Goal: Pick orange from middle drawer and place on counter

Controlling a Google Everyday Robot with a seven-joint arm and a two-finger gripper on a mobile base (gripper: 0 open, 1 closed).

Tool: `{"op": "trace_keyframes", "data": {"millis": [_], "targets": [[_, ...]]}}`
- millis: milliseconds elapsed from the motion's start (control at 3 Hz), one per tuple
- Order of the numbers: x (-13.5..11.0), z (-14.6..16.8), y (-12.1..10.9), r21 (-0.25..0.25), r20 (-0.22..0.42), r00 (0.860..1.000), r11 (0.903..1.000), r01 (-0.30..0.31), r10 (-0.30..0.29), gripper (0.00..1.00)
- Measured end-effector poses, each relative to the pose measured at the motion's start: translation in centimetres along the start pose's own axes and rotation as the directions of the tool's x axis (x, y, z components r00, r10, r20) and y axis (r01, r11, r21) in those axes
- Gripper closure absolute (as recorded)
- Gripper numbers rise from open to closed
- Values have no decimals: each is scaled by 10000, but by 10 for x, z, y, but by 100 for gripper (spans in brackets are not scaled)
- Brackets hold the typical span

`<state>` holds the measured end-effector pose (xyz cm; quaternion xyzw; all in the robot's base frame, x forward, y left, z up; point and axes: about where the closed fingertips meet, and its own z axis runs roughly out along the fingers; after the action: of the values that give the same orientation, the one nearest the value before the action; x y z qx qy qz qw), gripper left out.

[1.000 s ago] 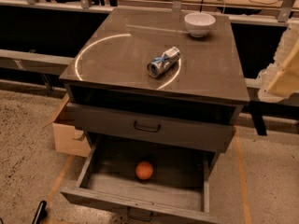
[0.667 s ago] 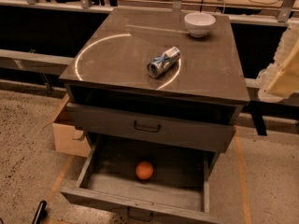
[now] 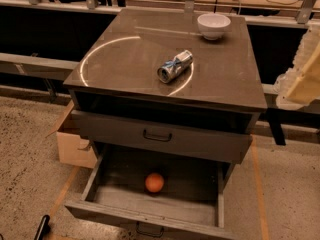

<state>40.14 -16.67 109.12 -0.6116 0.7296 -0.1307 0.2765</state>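
Orange (image 3: 154, 182), small, round and evenly coloured, sat on the lighter grey floor of the open middle drawer (image 3: 120, 215), near the floor's centre and apart from every wall. Above it the upper drawer (image 3: 200, 143) stood slightly pulled out, its black handle facing front. A cardboard box (image 3: 72, 146) sat on the ground at the cabinet's left. On the counter (image 3: 120, 64) a silver can (image 3: 174, 66) lay on its side near the middle, and a white bowl (image 3: 214, 25) stood upright at the far right corner. The gripper (image 3: 299, 79) showed as a pale cream shape at the right edge, beside the counter and well apart from the orange; whether it was open or closed could not be told. Compared with a second earlier, the orange, can, bowl and gripper had all kept their places.
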Motion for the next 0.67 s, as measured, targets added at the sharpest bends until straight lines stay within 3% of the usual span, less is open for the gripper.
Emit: {"op": "trace_keyframes", "data": {"millis": [667], "targets": [[0, 0, 0, 0, 0, 10000, 10000, 0, 0, 0]]}}
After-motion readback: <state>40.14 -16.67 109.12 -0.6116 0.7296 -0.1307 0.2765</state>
